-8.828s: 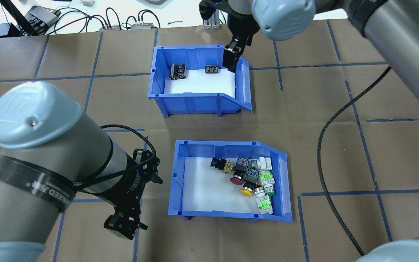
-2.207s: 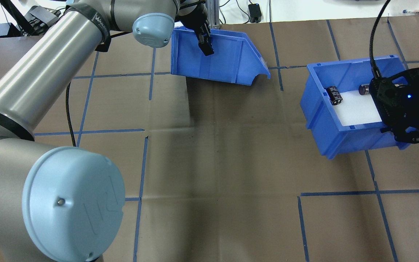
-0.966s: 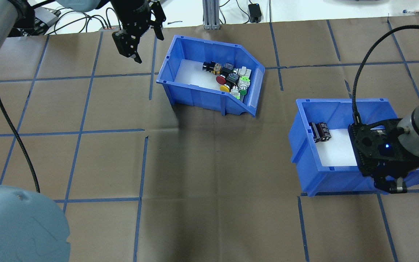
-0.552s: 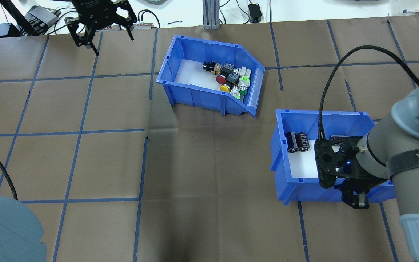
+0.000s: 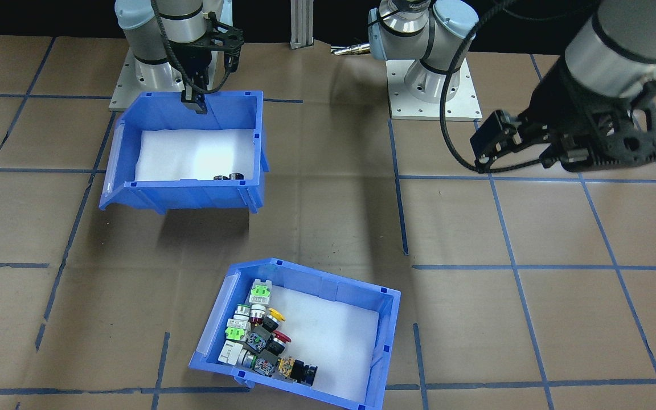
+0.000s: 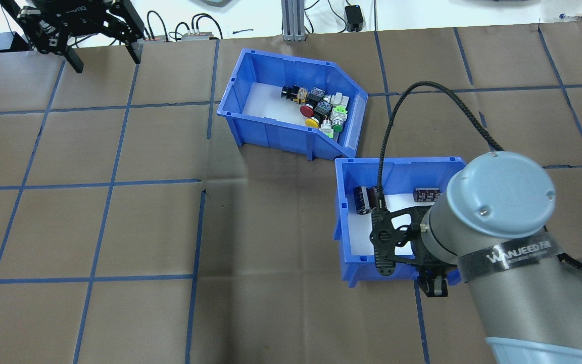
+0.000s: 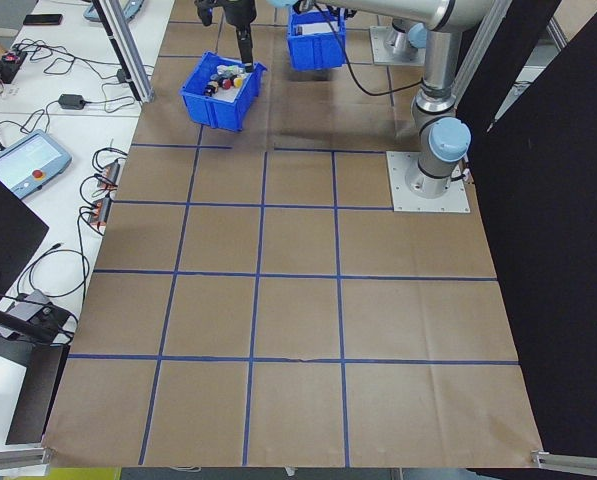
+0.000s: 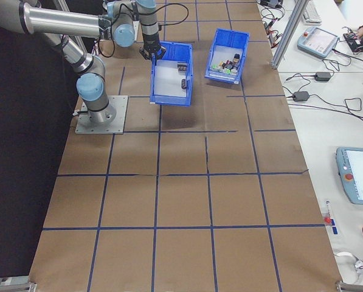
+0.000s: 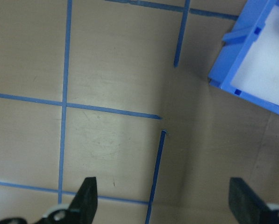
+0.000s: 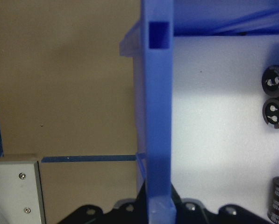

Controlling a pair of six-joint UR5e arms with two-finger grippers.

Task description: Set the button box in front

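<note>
1. The button box (image 6: 291,132), a blue bin lined with white foam, sits on the brown papered surface (image 6: 144,227) toward twelve o'clock in the overhead view, on the far side from the robot.
2. Its switches (image 6: 321,111), with red, yellow and green parts, are bunched at the bin's three o'clock end.
3. A second blue bin (image 6: 344,217) lies just beside the button box at its five o'clock corner; they do not touch. It holds a few black cylinders (image 6: 366,198).
4. The right pincer (image 5: 194,102) is pinching the near wall of this second bin; the wrist view shows the blue wall running down between its fingers.
5. The left pincer (image 6: 101,53) hangs spread wide and empty at ten o'clock in the overhead view, well apart from both bins.
</note>
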